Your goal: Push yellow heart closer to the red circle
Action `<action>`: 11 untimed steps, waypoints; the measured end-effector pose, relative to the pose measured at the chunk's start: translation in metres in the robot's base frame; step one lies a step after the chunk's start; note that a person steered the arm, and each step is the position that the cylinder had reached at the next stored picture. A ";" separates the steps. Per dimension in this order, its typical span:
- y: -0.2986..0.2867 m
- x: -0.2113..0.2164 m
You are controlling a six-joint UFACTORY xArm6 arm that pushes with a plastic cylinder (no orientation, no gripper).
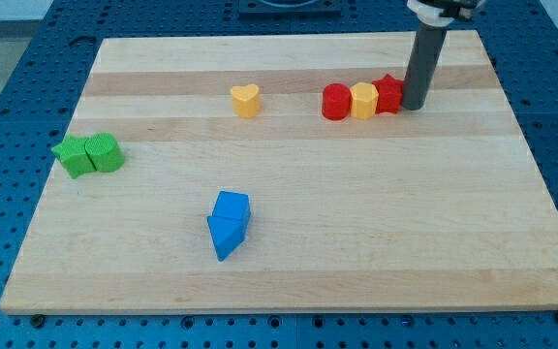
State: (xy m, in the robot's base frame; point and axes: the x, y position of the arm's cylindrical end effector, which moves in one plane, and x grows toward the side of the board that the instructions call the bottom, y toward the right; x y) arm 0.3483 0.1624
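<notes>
The yellow heart (246, 100) lies on the wooden board in the upper middle of the view. The red circle (336, 102) lies to its right, about a block's width of several away, at the left end of a touching row. That row runs red circle, a yellow block (363, 100), then a red block (388, 94). My tip (415, 106) stands at the right end of this row, against the red block's right side. The rod rises from there to the view's top. The heart is far to the left of my tip.
Two green blocks (88, 154) sit touching near the board's left edge. Two blue blocks (229, 223) sit touching in the lower middle. The board (405, 242) lies on a blue perforated table.
</notes>
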 end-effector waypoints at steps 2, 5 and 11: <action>0.031 -0.052; -0.191 -0.058; -0.308 -0.002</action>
State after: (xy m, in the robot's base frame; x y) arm 0.3458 -0.1461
